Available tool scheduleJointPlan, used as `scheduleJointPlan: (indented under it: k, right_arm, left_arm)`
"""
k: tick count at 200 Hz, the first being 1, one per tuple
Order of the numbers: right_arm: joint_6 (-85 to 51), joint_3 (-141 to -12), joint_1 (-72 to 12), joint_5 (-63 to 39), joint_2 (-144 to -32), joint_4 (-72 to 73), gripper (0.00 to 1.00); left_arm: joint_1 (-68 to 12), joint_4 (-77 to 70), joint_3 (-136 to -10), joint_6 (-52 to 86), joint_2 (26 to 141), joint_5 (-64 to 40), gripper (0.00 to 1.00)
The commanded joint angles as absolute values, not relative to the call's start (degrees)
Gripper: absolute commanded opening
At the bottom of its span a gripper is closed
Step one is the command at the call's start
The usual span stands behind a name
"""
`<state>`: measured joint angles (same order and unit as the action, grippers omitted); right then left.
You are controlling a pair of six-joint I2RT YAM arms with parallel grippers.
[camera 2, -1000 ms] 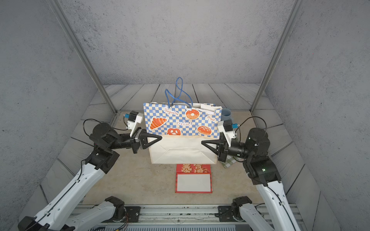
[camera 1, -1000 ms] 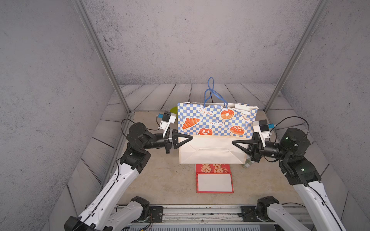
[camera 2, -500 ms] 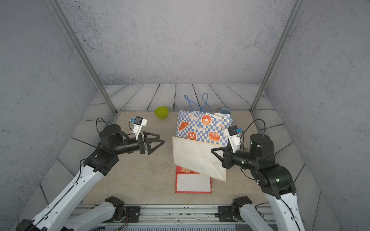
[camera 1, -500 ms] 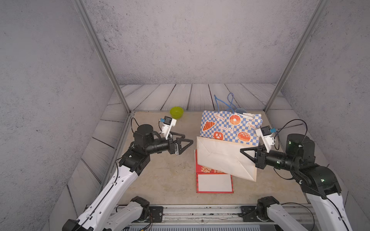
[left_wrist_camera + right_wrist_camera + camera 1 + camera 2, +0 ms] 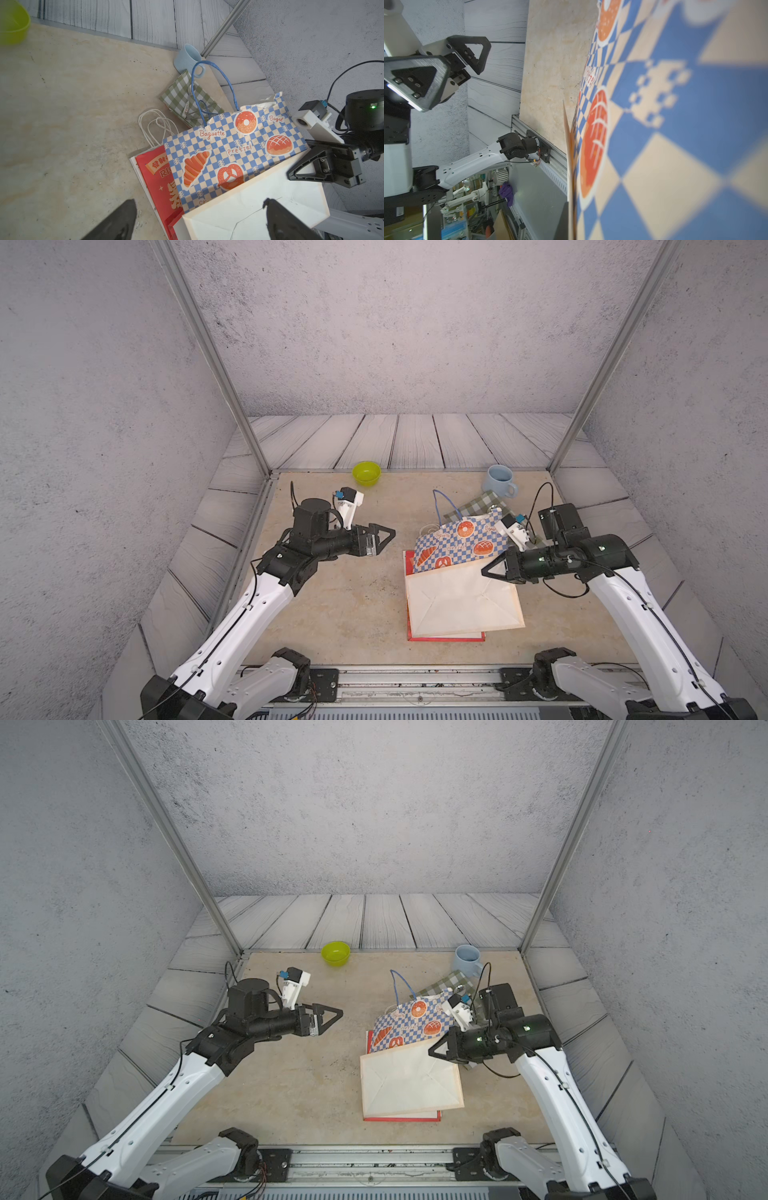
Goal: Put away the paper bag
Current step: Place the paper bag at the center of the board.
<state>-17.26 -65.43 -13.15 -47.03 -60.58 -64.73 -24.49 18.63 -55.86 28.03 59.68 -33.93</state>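
- My right gripper point(image 5: 485, 572), right of centre in both top views, is closed. It seems to pinch the right edge of the paper bag point(image 5: 457, 549), though the right wrist view shows only blurred checked paper, not the pinch itself.
- My left gripper point(image 5: 390, 534), left of centre, stands wide open and empty, well apart from the bag.
- The bag lies flattened, right of centre. Its long axis runs from the blue handles point(image 5: 192, 85) at the upper end down to the white folded base toward the lower edge.
- It lies left of my right jaws and right of my left ones. The right arm is far nearer, so I judge that lowering and letting go is its job.
- Beneath the bag, a red bag point(image 5: 446, 637) is mostly covered; a green checked bag point(image 5: 478, 506) is partly hidden behind it.
- In the left wrist view my left fingers point(image 5: 116, 224) are cut off at the bottom edge.
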Motion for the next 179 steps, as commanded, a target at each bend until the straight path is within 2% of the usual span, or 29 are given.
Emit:
scheduleJointPlan:
  k: [1, 38, 88, 128, 146, 179]
  right_arm:
    - [-17.7, -63.7, -12.7, -54.2, -63.2, -57.8, 0.00]
    - [-6.8, -60.3, -7.9, -56.5, -69.2, -61.4, 0.00]
    - [-6.6, -53.8, -3.3, -59.6, -74.3, -52.7, 0.00]
    - [-6.8, -54.6, -2.1, -50.1, -76.8, -55.9, 0.06]
    - [-7.1, -54.2, -2.1, -47.0, -78.7, -56.2, 0.15]
    - [-6.9, -55.6, -2.1, -41.9, -83.2, -57.9, 0.37]
  left_arm:
    - [-24.1, 18.1, -55.6, 26.7, 59.8, -33.9, 0.99]
    - [-23.8, 15.1, -55.0, 29.7, 61.7, -39.2, 0.99]
    - [-23.8, 11.9, -53.1, 30.7, 62.4, -41.1, 0.99]
    - [-23.1, 12.0, -53.2, 31.0, 65.0, -41.6, 0.98]
    - [-22.9, 10.5, -53.1, 32.1, 67.1, -42.3, 0.98]
    - [-22.0, 8.8, -53.8, 34.0, 69.9, -43.6, 0.98]
